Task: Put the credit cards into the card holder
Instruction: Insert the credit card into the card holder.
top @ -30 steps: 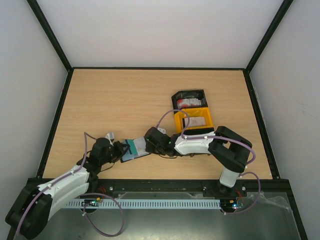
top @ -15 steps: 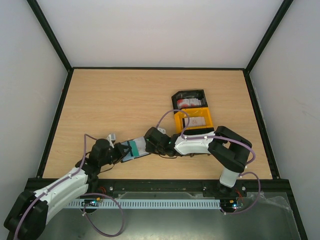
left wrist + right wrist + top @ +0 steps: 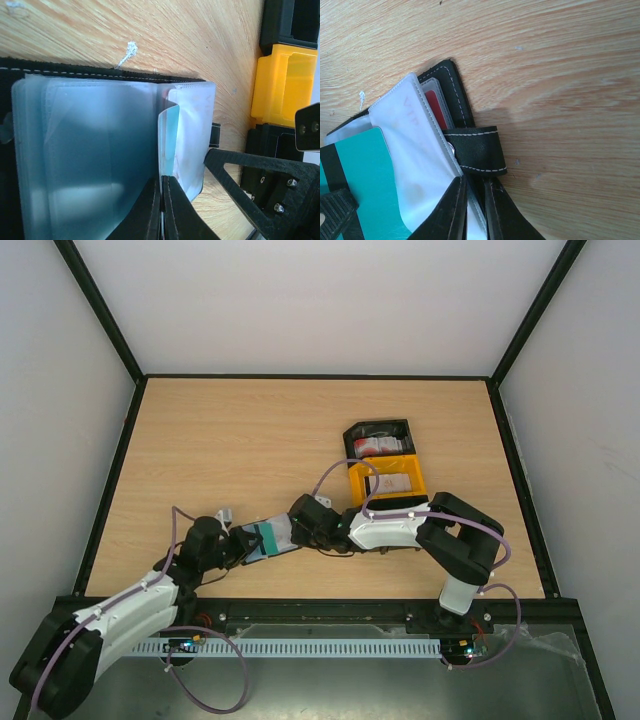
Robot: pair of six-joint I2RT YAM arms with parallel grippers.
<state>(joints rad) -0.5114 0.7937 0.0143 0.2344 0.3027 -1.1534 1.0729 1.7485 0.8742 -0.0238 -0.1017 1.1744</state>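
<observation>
The black card holder (image 3: 274,536) lies open on the table between my two grippers, its clear sleeves (image 3: 90,150) fanned out. My left gripper (image 3: 162,179) (image 3: 243,543) is shut on a teal credit card (image 3: 362,170) with a black stripe. That card stands edge-on (image 3: 171,135) at the mouth of a clear sleeve. My right gripper (image 3: 475,182) (image 3: 293,531) is pinching the holder's right edge, just below the snap tab (image 3: 477,150). A red credit card (image 3: 436,107) sits in a slot under the top sleeve.
A black bin (image 3: 378,439) and a yellow bin (image 3: 387,480) with more cards stand behind the right arm. In the left wrist view the yellow bin (image 3: 282,85) is close on the right. The table's black frame (image 3: 300,602) runs along the near edge.
The left arm has shifted a little while keeping the teal card at the holder. The right gripper and the holder have stayed where they were.
</observation>
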